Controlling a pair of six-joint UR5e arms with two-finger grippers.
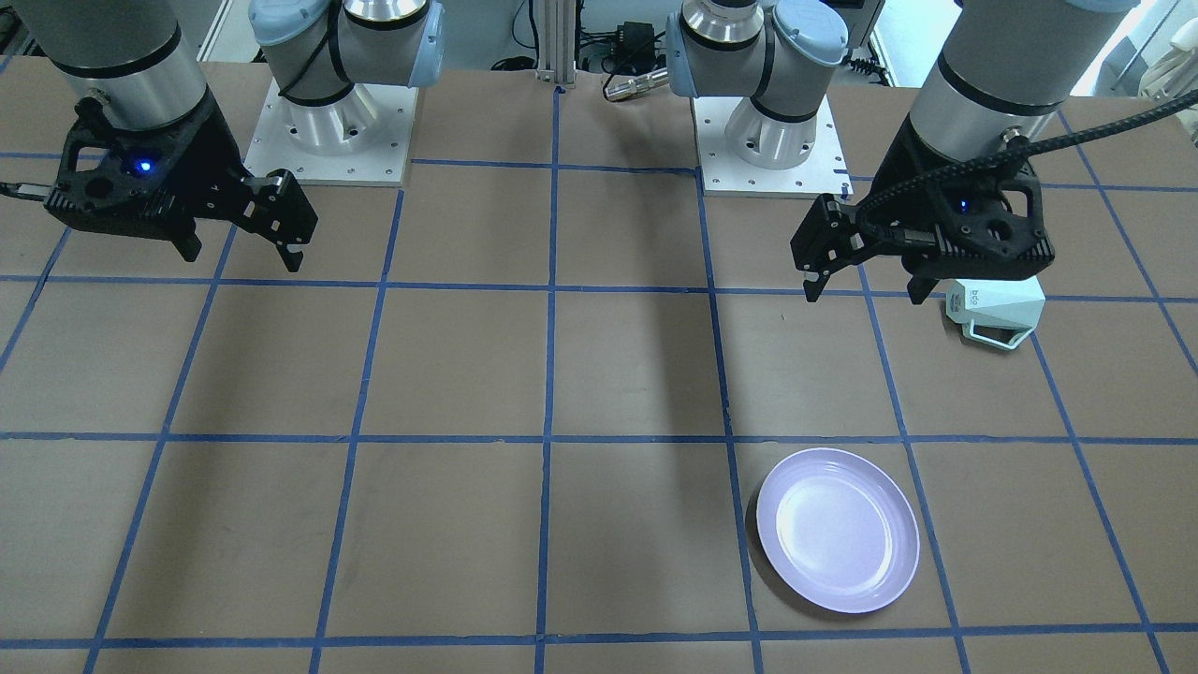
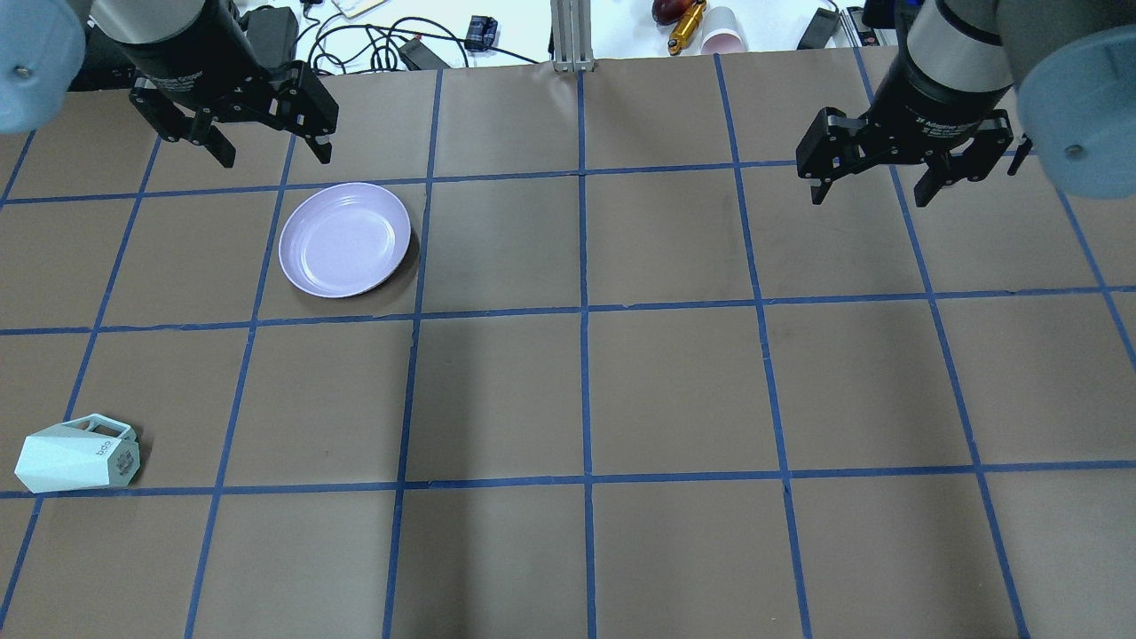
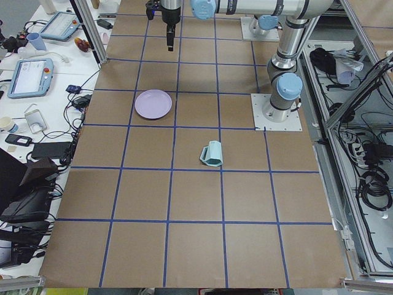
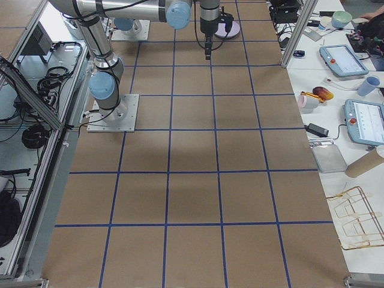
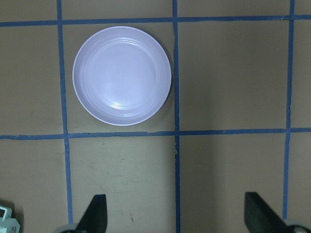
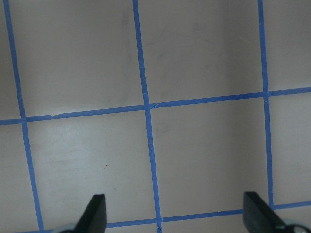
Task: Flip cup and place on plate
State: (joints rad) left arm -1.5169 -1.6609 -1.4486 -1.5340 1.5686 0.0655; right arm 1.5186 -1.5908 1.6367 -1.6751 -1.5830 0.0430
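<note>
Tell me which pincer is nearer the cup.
Left. The left pincer hovers raised on the same table half as the cup, not touching it; the right pincer hovers over the opposite half.

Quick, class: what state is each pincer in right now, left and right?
Left pincer: open, holding nothing.
Right pincer: open, holding nothing.

In the front view the left hand (image 1: 867, 292) covers part of the cup (image 1: 1003, 307); its print (image 1: 973, 300) looks too small to read. The left wrist view's corner cuts the cup off.
</note>
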